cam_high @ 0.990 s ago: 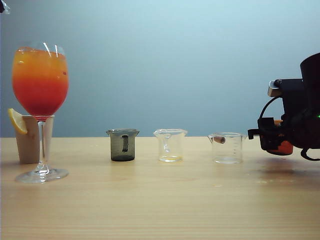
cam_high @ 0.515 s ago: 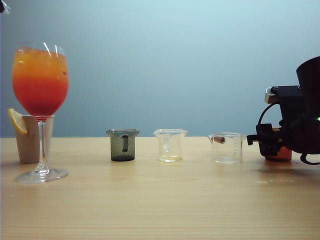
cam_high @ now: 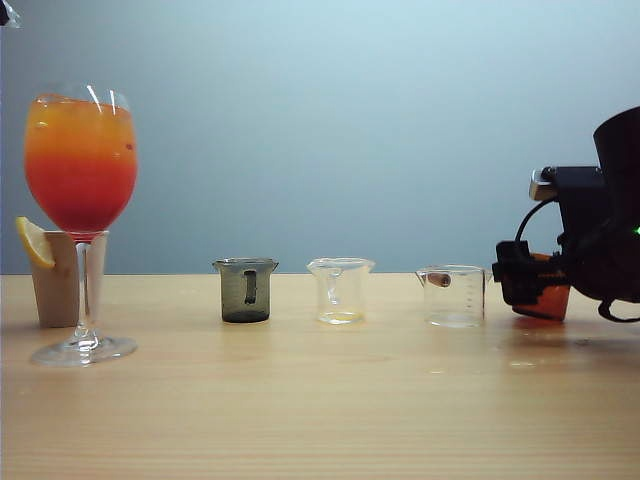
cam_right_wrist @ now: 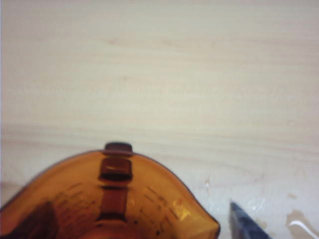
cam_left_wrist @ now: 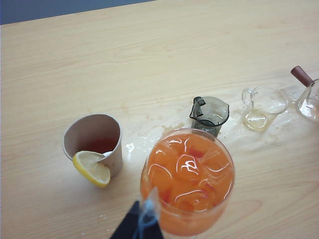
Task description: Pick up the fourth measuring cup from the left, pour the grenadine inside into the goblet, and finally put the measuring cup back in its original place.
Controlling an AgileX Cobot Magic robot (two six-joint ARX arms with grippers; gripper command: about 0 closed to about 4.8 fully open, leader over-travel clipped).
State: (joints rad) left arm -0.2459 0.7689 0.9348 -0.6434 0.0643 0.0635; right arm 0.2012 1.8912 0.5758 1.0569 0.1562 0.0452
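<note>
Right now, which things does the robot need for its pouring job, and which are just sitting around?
For the job:
- amber cup, at the right gripper
- goblet, filled with the orange-red drink

Just sitting:
- grey cup
- two clear cups
- beige holder with lemon slice

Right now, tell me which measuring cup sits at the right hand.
The amber measuring cup, rightmost in the row, at the right hand; the others are grey or clear.

We see the right arm (cam_high: 600, 235) as a bulky black housing with a small silver-grey block on its upper corner and a black cable looping beneath — a speck of green light at the frame's edge. Its right gripper (cam_high: 520, 273) is blocky black; a dark fingertip (cam_right_wrist: 246, 221) shows bluish-grey.
</note>
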